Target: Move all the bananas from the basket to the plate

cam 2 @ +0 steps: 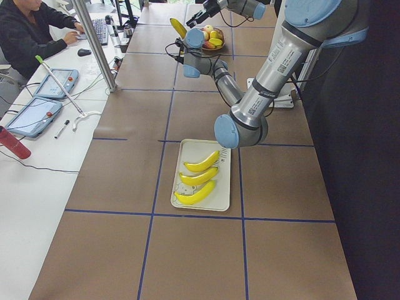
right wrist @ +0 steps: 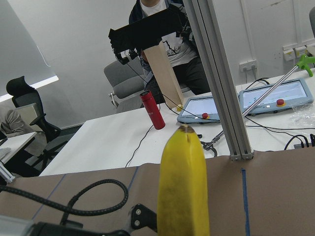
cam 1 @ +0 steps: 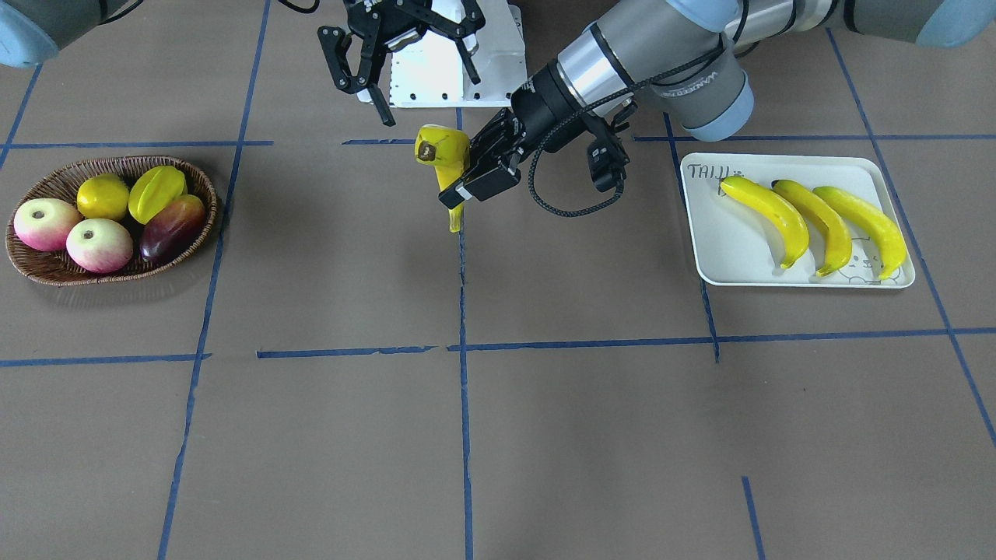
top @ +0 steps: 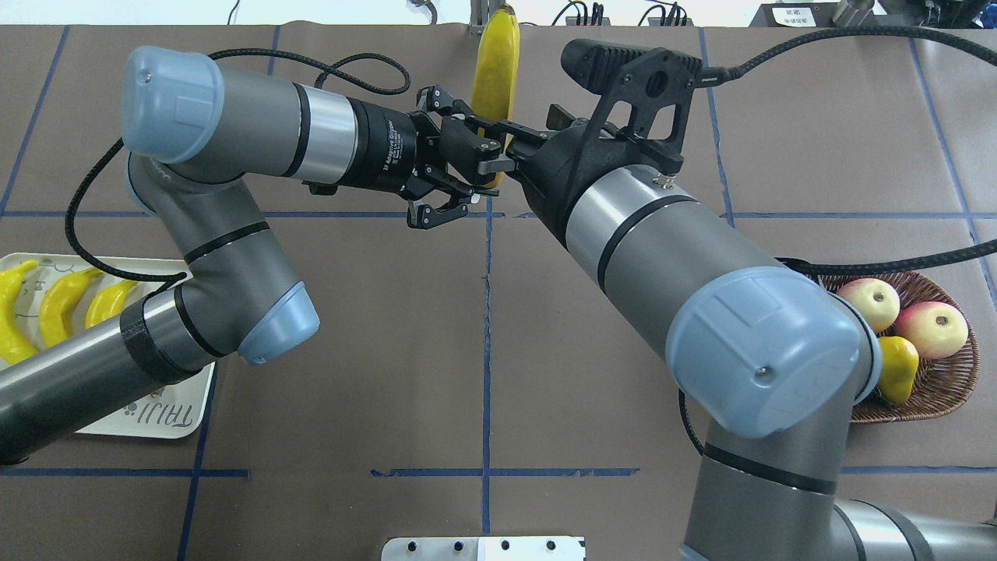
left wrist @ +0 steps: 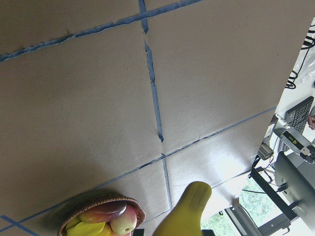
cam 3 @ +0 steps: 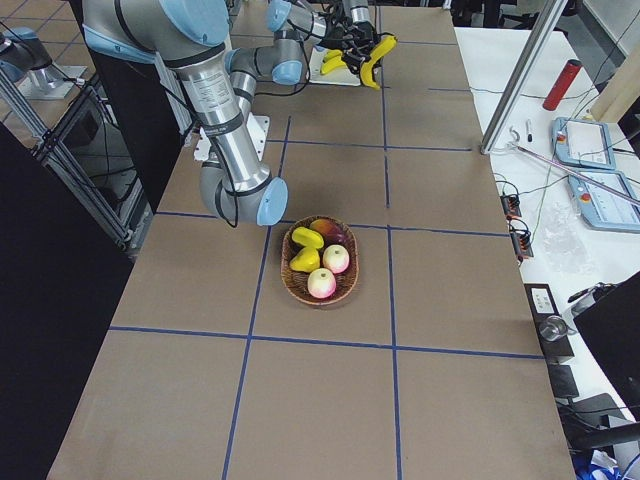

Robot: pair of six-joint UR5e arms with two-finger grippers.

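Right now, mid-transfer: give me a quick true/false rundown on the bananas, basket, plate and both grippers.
1. Three bananas lie on the plate. True.
2. A banana lies in the basket. False: the basket holds only other fruit, no banana.
3. The left gripper holds the fourth banana in the air. True.
4. The right gripper is shut on that banana. False: its jaws stand wide open.
5. The starfruit lies on the plate. False: it is in the basket.
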